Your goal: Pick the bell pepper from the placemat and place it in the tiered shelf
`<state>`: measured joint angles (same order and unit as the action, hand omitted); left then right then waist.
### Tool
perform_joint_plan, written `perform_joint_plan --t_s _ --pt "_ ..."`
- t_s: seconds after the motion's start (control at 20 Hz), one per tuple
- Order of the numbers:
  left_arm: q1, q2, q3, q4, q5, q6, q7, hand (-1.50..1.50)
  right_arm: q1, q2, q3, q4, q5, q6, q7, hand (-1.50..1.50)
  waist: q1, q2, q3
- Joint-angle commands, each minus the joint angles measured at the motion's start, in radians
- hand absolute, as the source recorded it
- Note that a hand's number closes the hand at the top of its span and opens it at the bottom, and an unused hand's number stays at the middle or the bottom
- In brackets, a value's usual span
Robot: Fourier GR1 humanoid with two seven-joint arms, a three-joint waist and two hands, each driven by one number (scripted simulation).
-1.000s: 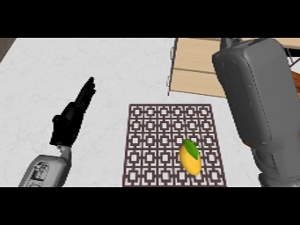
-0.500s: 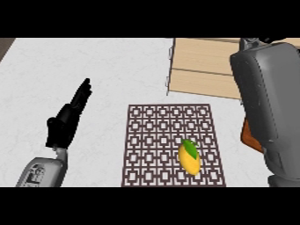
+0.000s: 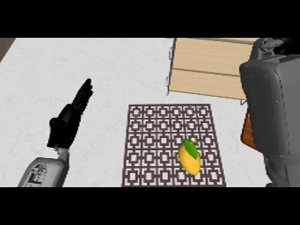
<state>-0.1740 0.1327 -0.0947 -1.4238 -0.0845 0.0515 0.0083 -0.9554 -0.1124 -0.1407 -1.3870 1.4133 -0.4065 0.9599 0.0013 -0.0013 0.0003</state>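
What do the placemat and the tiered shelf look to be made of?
Placemat: dark brown openwork lattice with the white counter showing through, likely woven or moulded, matte. Tiered shelf: pale boards that look like light wood, on a thin dark frame, probably metal.

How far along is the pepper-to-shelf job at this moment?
Nothing looks done: the bell pepper lies on the placemat, untouched. The left hand rests open at the left, holding nothing. Only the right forearm shows, beside the tiered shelf. Grasping, carrying and placing all remain.

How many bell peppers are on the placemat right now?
1. The bell pepper lies on the placemat's lower right part, untouched; the right forearm may hide things beyond its right edge.
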Motion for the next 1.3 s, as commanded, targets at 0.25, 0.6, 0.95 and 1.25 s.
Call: perform_joint_plan --t_s 0.25,0.6,0.95,1.25 --pt "-0.021 -0.029 0.004 -0.002 -0.011 0.009 0.038 0.00 -0.064 0.014 0.006 -0.141 -0.103 0.069 0.026 -1.50 -0.001 -0.002 0.000" --pt "0.005 -0.028 -0.006 0.003 -0.031 0.010 0.006 0.00 -0.094 -0.023 -0.128 -0.272 -0.113 -0.075 0.069 -1.50 -0.006 -0.002 0.000" --pt "0.010 0.000 0.043 0.000 0.008 -0.017 0.007 0.00 -0.056 -0.104 -0.260 -0.570 -0.160 0.244 0.205 -1.50 -0.033 -0.011 0.000" --pt "0.043 0.011 0.054 0.009 -0.006 -0.006 -0.018 0.00 0.055 -0.130 -0.372 -0.800 -0.290 0.548 0.258 -1.50 -0.061 -0.019 0.000"
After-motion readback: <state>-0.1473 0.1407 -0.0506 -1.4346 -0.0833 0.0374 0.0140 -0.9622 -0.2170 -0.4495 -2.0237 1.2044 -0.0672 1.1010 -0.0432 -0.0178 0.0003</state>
